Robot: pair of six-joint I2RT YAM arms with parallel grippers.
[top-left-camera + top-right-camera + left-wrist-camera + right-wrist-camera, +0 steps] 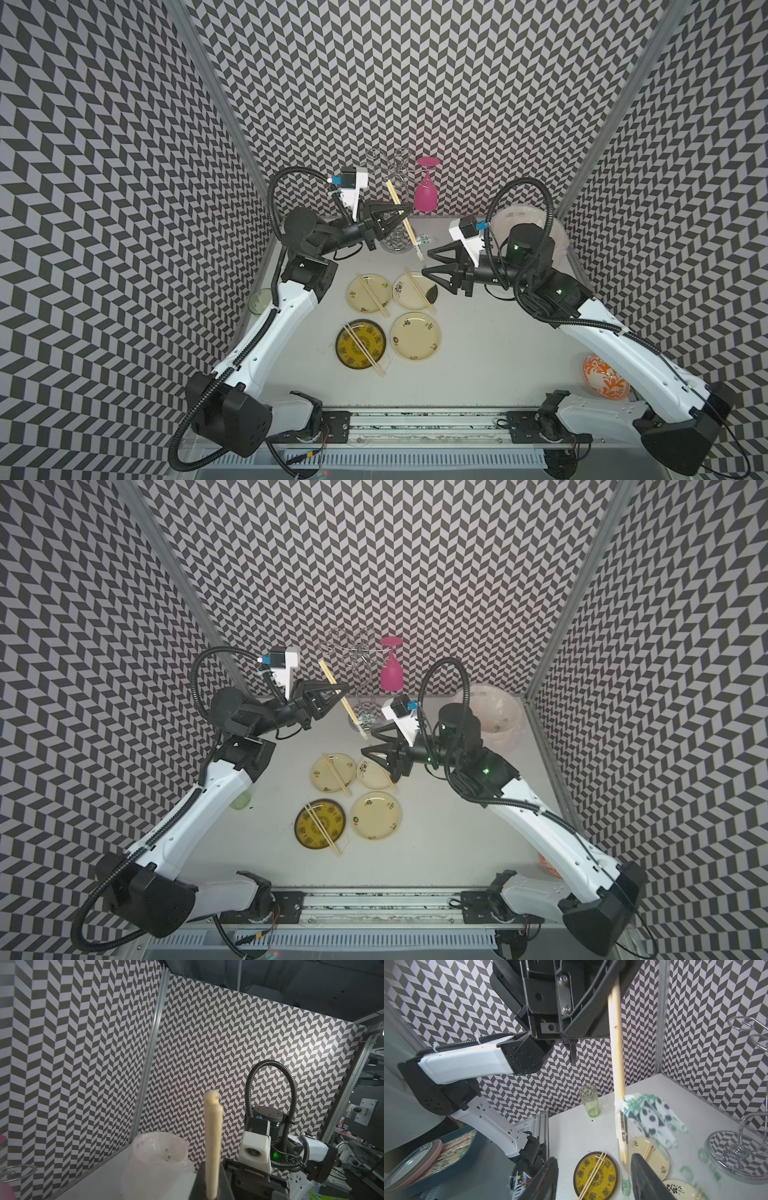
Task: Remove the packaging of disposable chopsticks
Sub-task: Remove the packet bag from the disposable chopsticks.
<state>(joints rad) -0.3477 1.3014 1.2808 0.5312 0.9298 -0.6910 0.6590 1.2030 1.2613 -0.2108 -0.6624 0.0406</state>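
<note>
Pinching the disposable chopsticks (412, 237), left gripper (405, 210); right gripper (425, 262) parted beside the packaging (650, 1113).

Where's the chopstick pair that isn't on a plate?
In both top views the chopsticks slant, raised in the left gripper, just left of the pink glass, lower tips by the right gripper.

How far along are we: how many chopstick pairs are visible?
4. One chopstick pair is clamped in the left gripper; one lies on each of the two far cream plates; one on the dark yellow plate. Others may be hidden.
</note>
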